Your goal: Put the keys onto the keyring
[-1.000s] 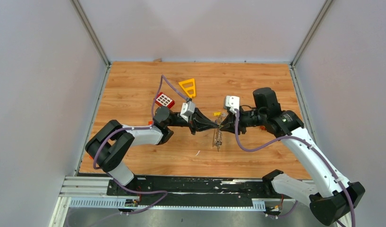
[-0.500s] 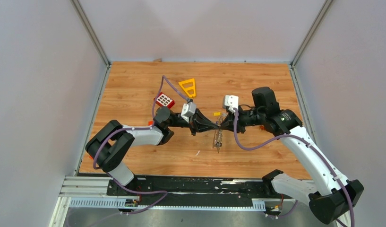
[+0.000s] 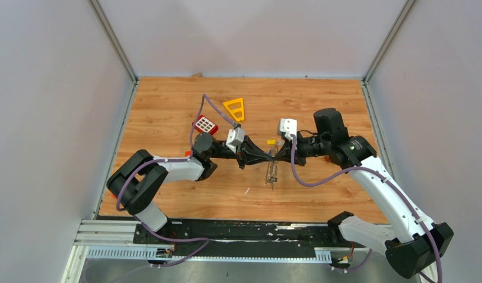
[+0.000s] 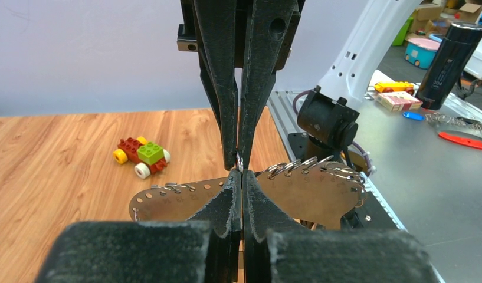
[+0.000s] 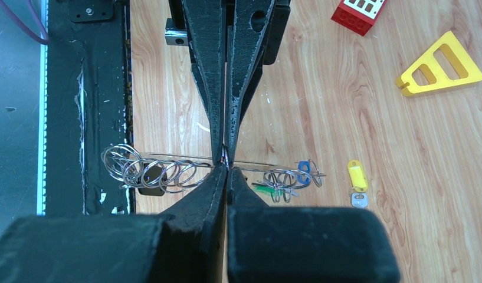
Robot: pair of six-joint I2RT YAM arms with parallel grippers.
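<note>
Where they meet tip to tip above the wooden bench [image 3: 167, 118], left pincer [image 4: 242, 175] and right pincer [image 5: 226, 171] each clamp tight on the grey keyring [image 4: 309, 194]. Blue-tagged key [image 5: 303, 168] and green-tagged key [image 5: 263, 188] sit at its rings. Yellow-tagged key [image 5: 357, 177] lies on the bench nearby.

Robotics lab, a boxed-in test cell

A left arm [image 3: 167, 170] and a right arm [image 3: 383, 186], white and black with purple cables [image 3: 312, 180] looped along them, are bolted to a black plate [image 3: 244, 231] and a metal rail [image 3: 108, 239] at the near edge of a wood-grain counter [image 3: 167, 112]; plain pale panels [image 3: 250, 35] on metal posts [image 3: 111, 38] close it in on three sides. Props lie about: a toy brick car [image 4: 141, 157], a red brick [image 3: 206, 124], a yellow plastic triangle [image 3: 234, 109]. Past the counter, small cartons [image 4: 397, 98] sit on a grey metal surface [image 4: 439, 200], with cardboard boxes [image 4: 430, 10] behind
</note>
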